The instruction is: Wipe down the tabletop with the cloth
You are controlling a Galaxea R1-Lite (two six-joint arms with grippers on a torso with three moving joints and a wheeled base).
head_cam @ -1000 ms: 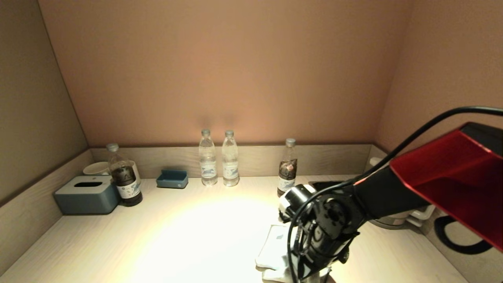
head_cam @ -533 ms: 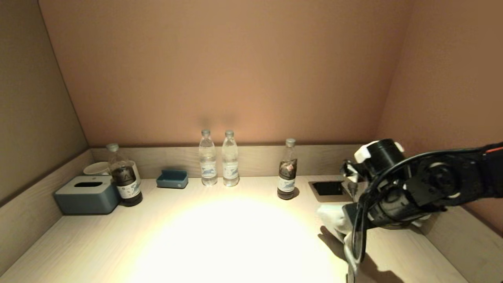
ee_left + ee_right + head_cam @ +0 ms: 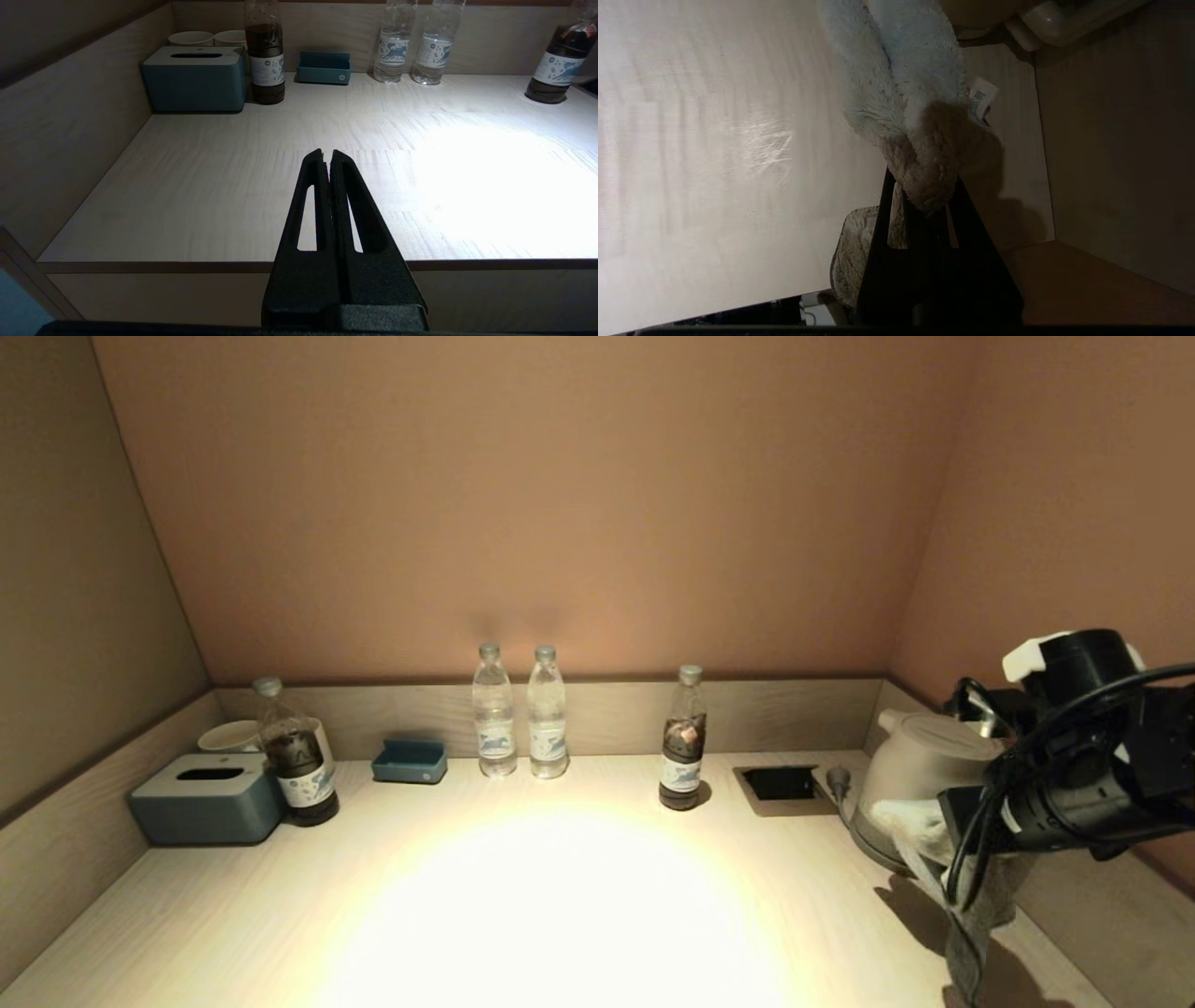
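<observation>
The white fluffy cloth (image 3: 920,819) hangs from my right gripper (image 3: 945,826) at the far right of the pale wooden tabletop (image 3: 560,896), just in front of the kettle. In the right wrist view the gripper (image 3: 922,186) is shut on a bunched end of the cloth (image 3: 906,93), and the rest trails out over the tabletop (image 3: 714,140). My left gripper (image 3: 327,154) is shut and empty, parked at the table's front edge on the left side, out of the head view.
A white kettle (image 3: 920,756) stands at the right wall, beside a recessed socket (image 3: 782,782). Two clear bottles (image 3: 493,714), a dark bottle (image 3: 683,747), a blue tray (image 3: 409,761), another dark bottle (image 3: 297,756), a tissue box (image 3: 207,798) and cups (image 3: 229,735) line the back.
My right arm has swung from the front middle of the table to the far right, carrying the cloth along and up to the kettle.
</observation>
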